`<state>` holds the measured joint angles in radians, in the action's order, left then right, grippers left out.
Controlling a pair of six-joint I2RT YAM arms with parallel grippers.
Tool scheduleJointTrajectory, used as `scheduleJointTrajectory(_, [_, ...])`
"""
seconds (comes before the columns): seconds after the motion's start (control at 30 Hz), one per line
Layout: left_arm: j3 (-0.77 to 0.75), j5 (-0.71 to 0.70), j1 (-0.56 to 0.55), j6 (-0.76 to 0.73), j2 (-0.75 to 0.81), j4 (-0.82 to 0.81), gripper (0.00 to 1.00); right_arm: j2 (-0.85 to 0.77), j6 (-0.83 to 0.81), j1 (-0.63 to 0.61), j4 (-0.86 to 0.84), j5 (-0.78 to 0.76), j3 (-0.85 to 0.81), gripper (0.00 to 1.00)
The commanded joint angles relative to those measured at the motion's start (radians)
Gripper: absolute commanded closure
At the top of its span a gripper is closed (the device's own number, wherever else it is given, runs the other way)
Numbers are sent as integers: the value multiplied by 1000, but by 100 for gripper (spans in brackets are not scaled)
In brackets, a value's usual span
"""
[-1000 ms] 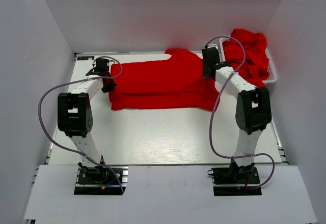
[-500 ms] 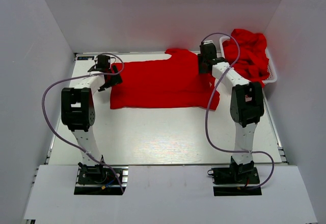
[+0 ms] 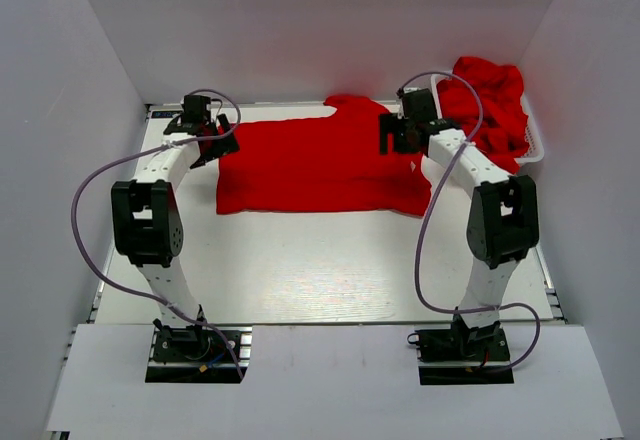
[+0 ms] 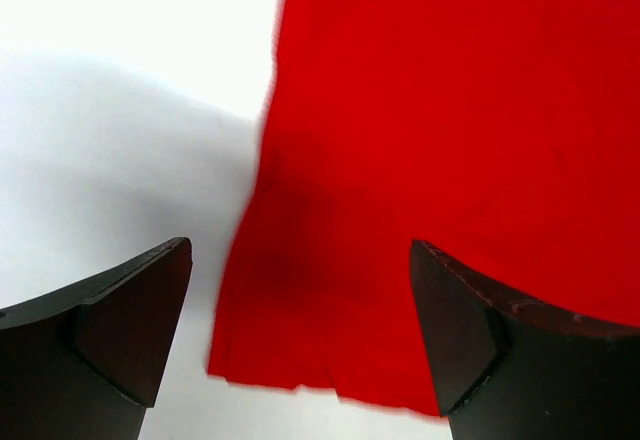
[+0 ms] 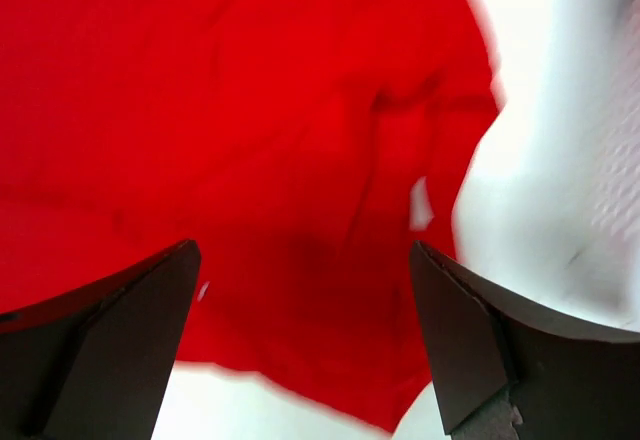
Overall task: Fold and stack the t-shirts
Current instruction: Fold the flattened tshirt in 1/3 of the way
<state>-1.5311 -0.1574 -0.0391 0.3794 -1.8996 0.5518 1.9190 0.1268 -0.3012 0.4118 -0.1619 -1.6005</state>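
Early on: one plain red soft-fabric t-shirt (image 3: 320,165) lay apparently part-folded at 12 o'clock on the white table (image 3: 300,270), left hand (image 3: 215,142) and right hand (image 3: 392,138) wide open, empty, at its 9 and 3 o'clock ends, other red t-shirts (image 3: 490,95) heaped in the white plastic mesh basket (image 3: 537,150) at 2 o'clock, none stacked.

Bright red t-shirt (image 3: 320,165), laid flat as a wide band toward 12 o'clock on the worktop (image 3: 300,270) (a sleeve juts from its far edge), more red t-shirts (image 3: 490,100) heaped crumpled at 2 o'clock

A lab test cell: white panels (image 3: 300,20) enclose the table (image 3: 300,270).
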Motion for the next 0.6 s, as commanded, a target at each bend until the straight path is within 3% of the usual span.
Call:
scheduleJointTrajectory(0.0, [74, 192, -10, -17, 82, -9, 0, -89, 80, 2, 13, 136, 97, 10])
scheduleJointTrajectory(0.2, [175, 260, -30, -17, 68, -27, 0, -135, 108, 4, -28, 222, 252, 10])
scheduleJointTrajectory(0.57, [290, 274, -68, -8, 76, -98, 0, -43, 151, 14, -76, 243, 238, 10])
